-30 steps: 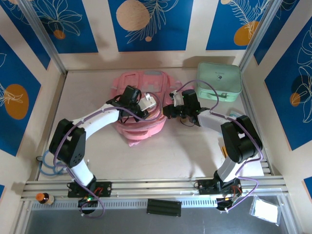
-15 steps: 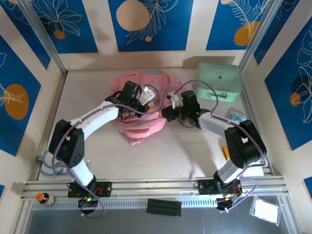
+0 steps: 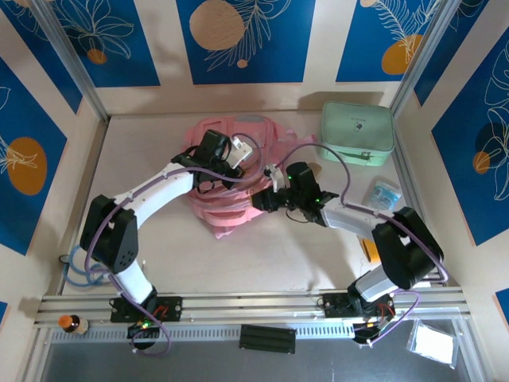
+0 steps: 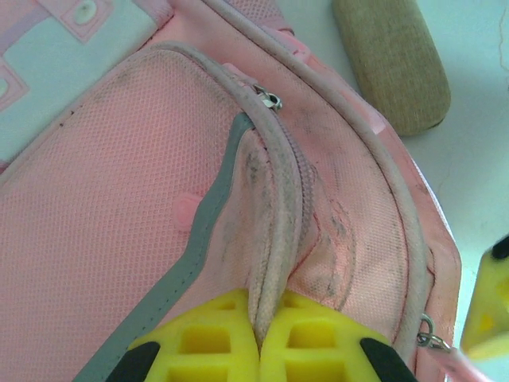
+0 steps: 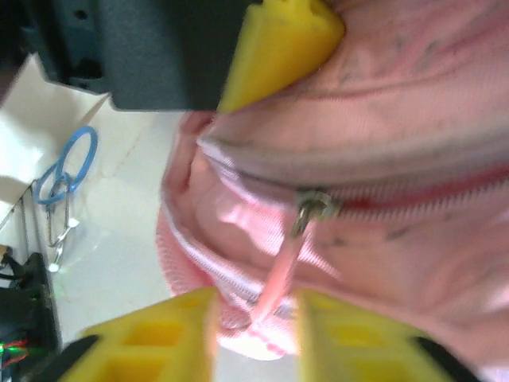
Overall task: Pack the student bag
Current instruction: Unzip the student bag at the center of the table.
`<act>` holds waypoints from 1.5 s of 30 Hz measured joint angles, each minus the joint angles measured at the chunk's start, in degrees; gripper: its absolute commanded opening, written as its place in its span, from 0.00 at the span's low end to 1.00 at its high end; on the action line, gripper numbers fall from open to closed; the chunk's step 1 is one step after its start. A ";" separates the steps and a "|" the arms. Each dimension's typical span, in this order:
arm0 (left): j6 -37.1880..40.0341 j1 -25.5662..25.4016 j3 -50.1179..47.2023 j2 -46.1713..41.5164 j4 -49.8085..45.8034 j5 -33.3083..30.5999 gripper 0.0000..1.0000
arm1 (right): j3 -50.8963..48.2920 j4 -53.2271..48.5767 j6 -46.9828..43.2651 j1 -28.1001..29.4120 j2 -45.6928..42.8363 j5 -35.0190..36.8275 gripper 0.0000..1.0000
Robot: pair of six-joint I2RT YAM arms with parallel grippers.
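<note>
The pink student bag lies flat mid-table, front pocket up. My left gripper is over its middle. In the left wrist view the yellow fingers are shut on a raised fold of the student bag along a zip seam, below the zip slider. My right gripper is at the bag's right edge. In the right wrist view it stands open, with a pink zip pull strap hanging loose between the fingers from its slider.
A mint green hard case sits at the back right. An olive fabric-covered case lies on the table beside the bag. A small blue packet lies behind the right forearm. A blue cable loop lies on the table at its front left corner.
The left gripper has shut on the bag's fold. The right gripper slid left and nearer along the bag's edge, then opened off the zip pull.
</note>
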 measured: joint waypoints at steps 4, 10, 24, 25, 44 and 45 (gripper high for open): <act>0.04 0.04 -4.46 -3.08 3.41 0.02 0.00 | -2.86 0.09 9.27 -4.33 -6.93 0.28 0.55; 0.04 0.17 -8.72 -6.58 5.90 1.16 0.00 | 2.78 -6.12 22.12 -8.02 -7.63 0.83 0.60; -0.46 0.28 -9.68 -6.99 6.56 2.16 0.00 | 16.50 -14.95 39.08 -8.59 10.43 -6.23 0.42; -0.57 0.28 -9.70 -7.02 6.58 2.16 0.00 | 16.72 -14.88 39.43 -8.44 10.80 -6.93 0.39; -1.07 0.28 -10.40 -7.78 7.13 1.90 0.00 | 17.27 -14.32 40.30 -7.80 10.62 -6.58 0.42; -1.05 0.28 -10.40 -7.78 7.13 1.90 0.00 | 17.00 -14.64 40.22 -7.80 10.10 -5.90 0.43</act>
